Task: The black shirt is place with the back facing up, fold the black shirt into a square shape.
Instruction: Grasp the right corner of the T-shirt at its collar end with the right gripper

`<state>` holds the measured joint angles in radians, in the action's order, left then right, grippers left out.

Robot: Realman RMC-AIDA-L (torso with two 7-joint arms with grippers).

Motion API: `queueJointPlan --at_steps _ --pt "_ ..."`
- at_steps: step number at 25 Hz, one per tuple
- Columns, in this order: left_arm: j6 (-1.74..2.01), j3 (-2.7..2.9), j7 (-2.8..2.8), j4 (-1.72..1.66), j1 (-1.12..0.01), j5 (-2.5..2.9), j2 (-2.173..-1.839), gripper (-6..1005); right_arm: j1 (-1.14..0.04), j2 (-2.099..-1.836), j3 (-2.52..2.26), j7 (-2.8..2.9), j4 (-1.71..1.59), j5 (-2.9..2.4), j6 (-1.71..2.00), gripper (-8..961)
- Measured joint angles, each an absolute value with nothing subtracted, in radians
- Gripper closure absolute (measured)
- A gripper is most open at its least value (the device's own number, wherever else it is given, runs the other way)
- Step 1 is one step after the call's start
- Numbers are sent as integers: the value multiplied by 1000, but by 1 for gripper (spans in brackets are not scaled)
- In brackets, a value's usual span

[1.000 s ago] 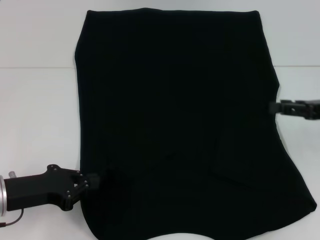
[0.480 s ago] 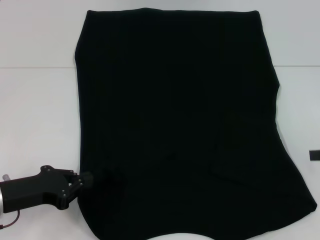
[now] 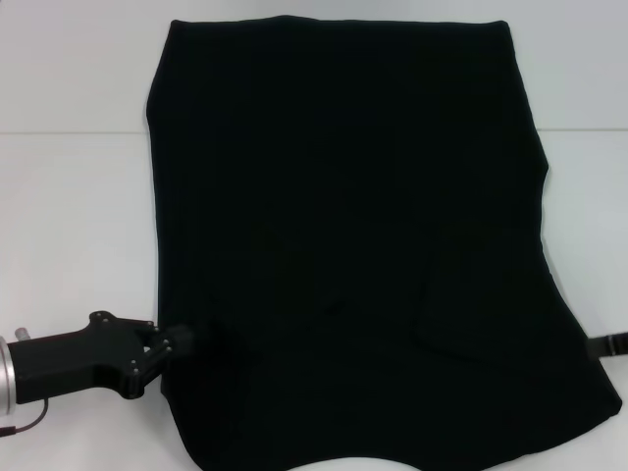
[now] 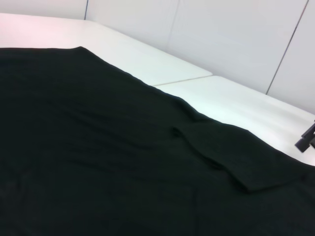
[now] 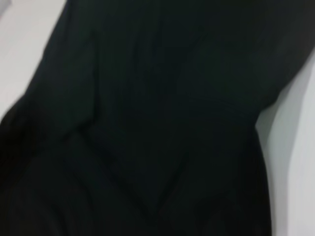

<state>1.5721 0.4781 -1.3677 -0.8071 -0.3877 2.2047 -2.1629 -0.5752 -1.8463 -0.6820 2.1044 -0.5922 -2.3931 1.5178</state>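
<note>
Black shirt [image 3: 343, 235] fabric meets the left claw [image 3: 175, 345] at the lower left of the head frame, at the garment's near left edge; that claw is pinching cloth, though its tips merge with the dark cloth. The shirt lies spread flat over the white desk [image 3: 69, 216], filling the frame's middle. At the right edge only a sliver of the right claw [image 3: 613, 345] shows beside the hem. If the left claw catches too little cloth, the edge may slip and bunch, skewing the fold.
</note>
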Motion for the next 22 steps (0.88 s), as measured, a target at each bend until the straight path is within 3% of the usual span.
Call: queueJointPlan --at_steps 12,22 --pt "1569 478 -1356 -790 -391 2204 -2163 960 -588 -1863 -687 2114 -581 -2480 1519 327" --pt "1568 477 -1351 -788 -391 2204 -2163 961 -610 -1893 -701 2112 -586 -2492 1569 328"
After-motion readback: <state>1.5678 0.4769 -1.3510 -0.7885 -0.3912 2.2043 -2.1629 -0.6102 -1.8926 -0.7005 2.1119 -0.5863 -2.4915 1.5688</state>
